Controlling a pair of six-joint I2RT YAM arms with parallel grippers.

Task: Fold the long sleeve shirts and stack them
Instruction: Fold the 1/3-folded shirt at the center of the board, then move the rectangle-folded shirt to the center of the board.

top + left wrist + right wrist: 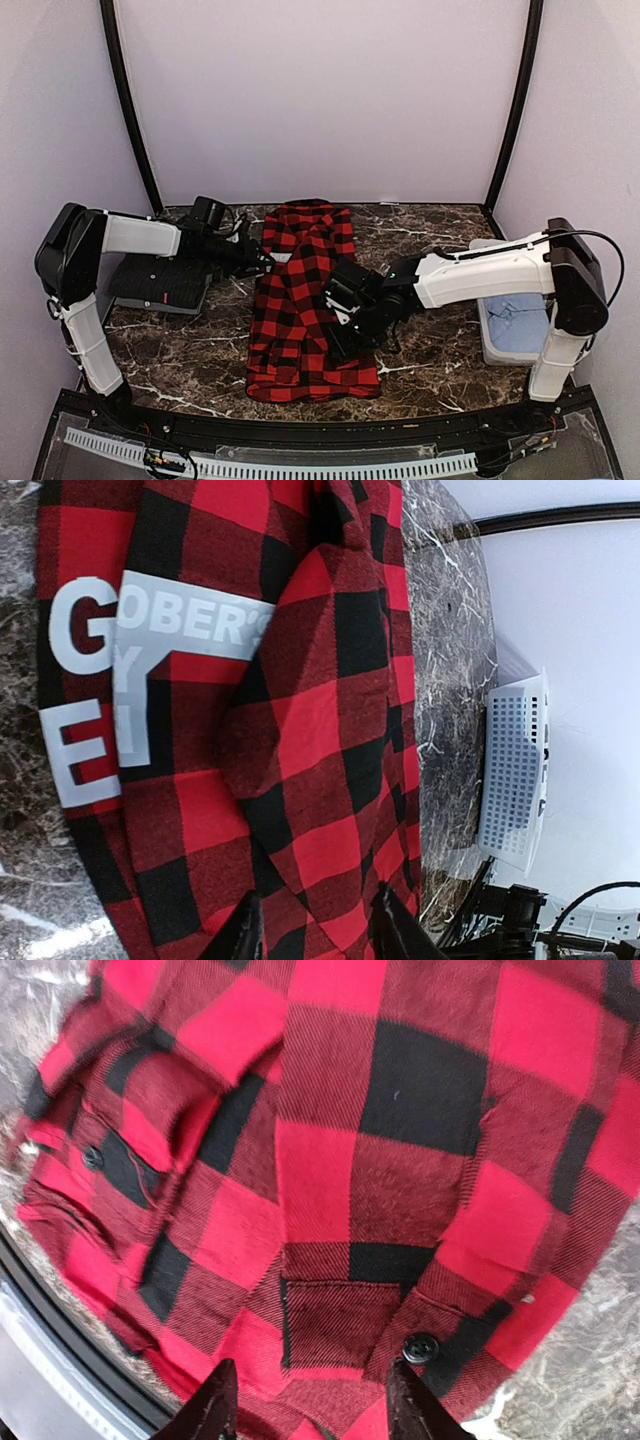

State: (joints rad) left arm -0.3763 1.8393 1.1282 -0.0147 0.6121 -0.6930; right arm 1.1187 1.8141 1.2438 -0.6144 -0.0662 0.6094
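Note:
The red-and-black flannel shirt (pixel 305 300) lies as a long folded strip down the middle of the marble table (pixel 430 235). Its white lettering (pixel 150 640) shows in the left wrist view. My left gripper (pixel 264 262) is at the shirt's left edge, open, its fingers (pixel 245 932) spread just over the cloth (pixel 330 730). My right gripper (pixel 342 333) is open low over the shirt's right side, above a cuff with a black button (pixel 420 1347). The dark charcoal shirt (pixel 160 283) lies folded at the left, under my left arm.
A white basket (pixel 492 345) holding pale blue cloth (pixel 520 322) stands at the right edge; the left wrist view also shows the basket (pixel 515 770). Curved black poles and pale walls close in the back. The table's black front rail (pixel 300 425) is near the shirt's hem.

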